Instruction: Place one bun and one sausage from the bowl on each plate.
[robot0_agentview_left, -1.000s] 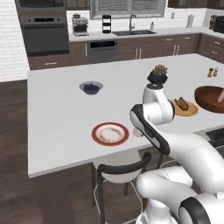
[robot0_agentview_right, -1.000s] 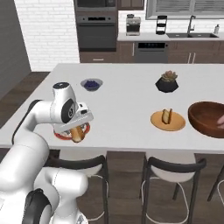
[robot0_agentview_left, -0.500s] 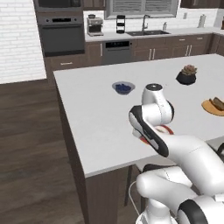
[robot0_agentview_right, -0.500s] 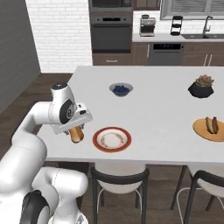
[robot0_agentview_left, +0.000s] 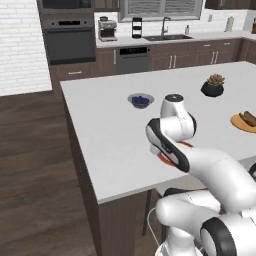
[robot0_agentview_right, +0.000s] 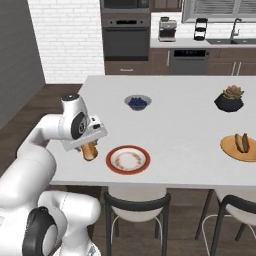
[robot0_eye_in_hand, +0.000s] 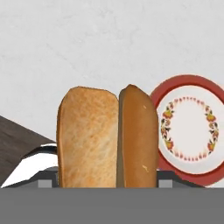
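1. Dark wood cabinets, an oven (robot0_agentview_right: 125, 37) and a sink are standing at the back of the kitchen, and a white island surface (robot0_agentview_right: 175, 130) is lying in front of them.
2. The hand (robot0_agentview_right: 90, 148) is hanging over the near left part of the surface and is gripping a split bun (robot0_agentview_right: 89, 150) between its fingers.
3. In the hand view the bun (robot0_eye_in_hand: 107, 138) is standing with its long axis along the hand, its rounded end pointing away from the camera; the cut face of one half and the brown crust of the other half are showing side by side.
4. The white plate with a red rim (robot0_agentview_right: 128, 159) is lying just beside the bun, toward the right in the right base view, and the bun is not over its middle.
5. The tan wooden plate (robot0_agentview_right: 241, 148) is sitting well apart at the right side, and it is carrying a split bun, standing on edge.
6. A small grey bowl of blueberries (robot0_agentview_right: 137, 102) and a black plant pot (robot0_agentview_right: 229, 99) are standing farther back on the surface.
7. Two stools (robot0_agentview_right: 136, 205) are standing at the near edge.
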